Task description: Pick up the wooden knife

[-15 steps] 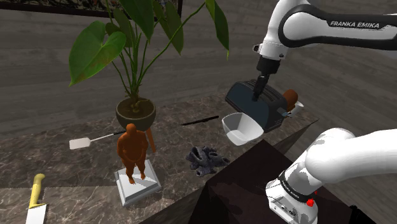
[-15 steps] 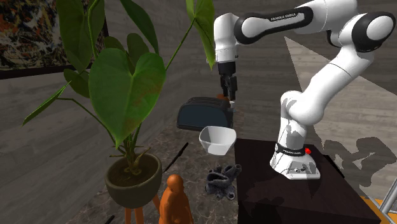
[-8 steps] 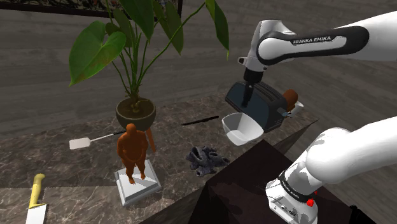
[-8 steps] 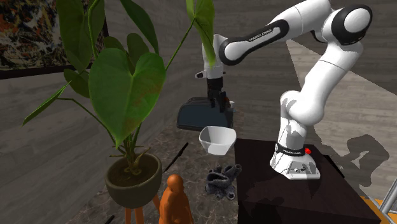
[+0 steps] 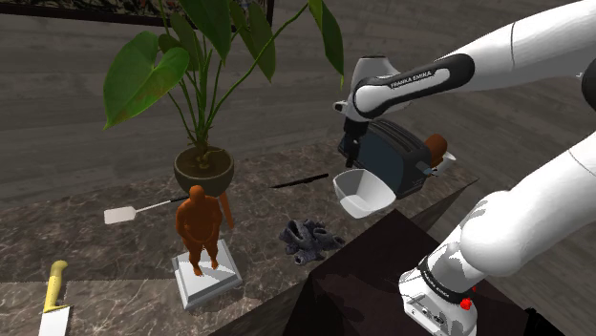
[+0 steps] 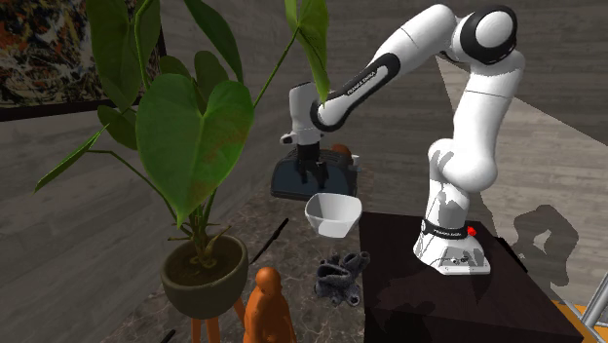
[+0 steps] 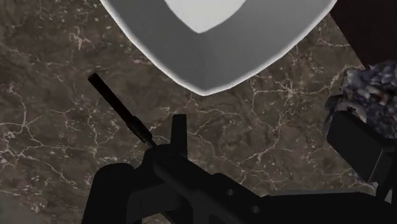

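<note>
The hand (image 6: pixel 312 176) hangs empty above the marble surface (image 5: pixel 124 253), its fingers spread apart, near the white bowl (image 5: pixel 363 191). The thin dark knife (image 5: pixel 301 180) lies flat on the surface between the bowl and the potted plant (image 5: pixel 202 170).

On the dark marble counter (image 5: pixel 267 215) a white bowl (image 5: pixel 363 192) stands just beside a dark toaster (image 5: pixel 401 153), with a dark lumpy object (image 5: pixel 308 238) near them. Toward the shoulder view's left are a potted plant (image 5: pixel 203 170) with big green leaves, an orange figure (image 5: pixel 199 224) on a white base (image 5: pixel 206 280), and a white spatula (image 5: pixel 121 215).
</note>
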